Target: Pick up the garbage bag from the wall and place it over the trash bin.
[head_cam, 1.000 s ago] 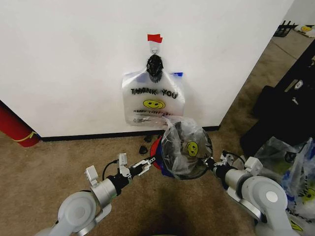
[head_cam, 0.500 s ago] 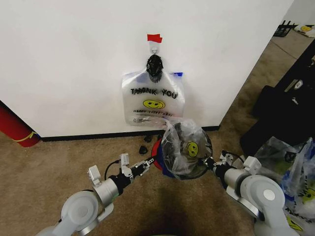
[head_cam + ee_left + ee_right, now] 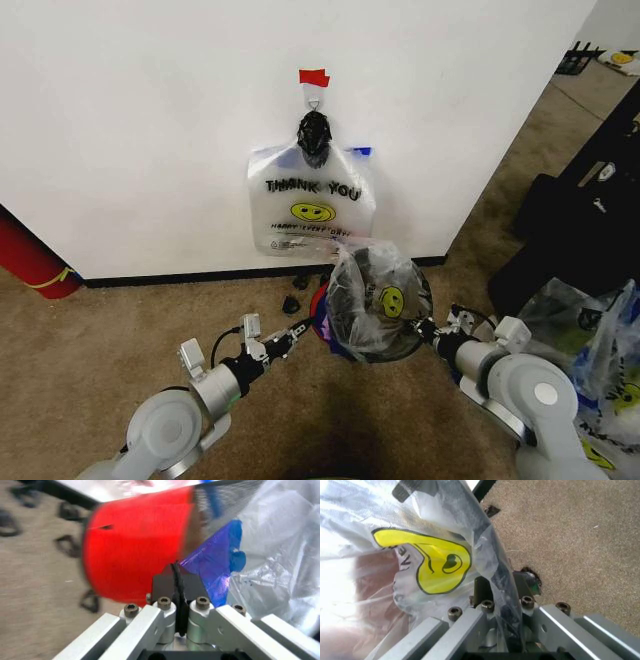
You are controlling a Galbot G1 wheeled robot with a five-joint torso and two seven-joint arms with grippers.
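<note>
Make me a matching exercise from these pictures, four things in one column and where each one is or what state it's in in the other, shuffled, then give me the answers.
Things:
1. garbage bag
2. THANK YOU bag
3. left gripper
4. red tape

Places or states:
A. stuck on the wall above the hook
B. draped over the trash bin
C. shut on a blue bag edge
D. hanging flat from the hook

Pairs: 1-B, 2-D, 3-C, 4-A

Glossy crinkled plastic garbage bag (image 3: 372,300) (matt carpet (image 3: 100,330) beneath).
</note>
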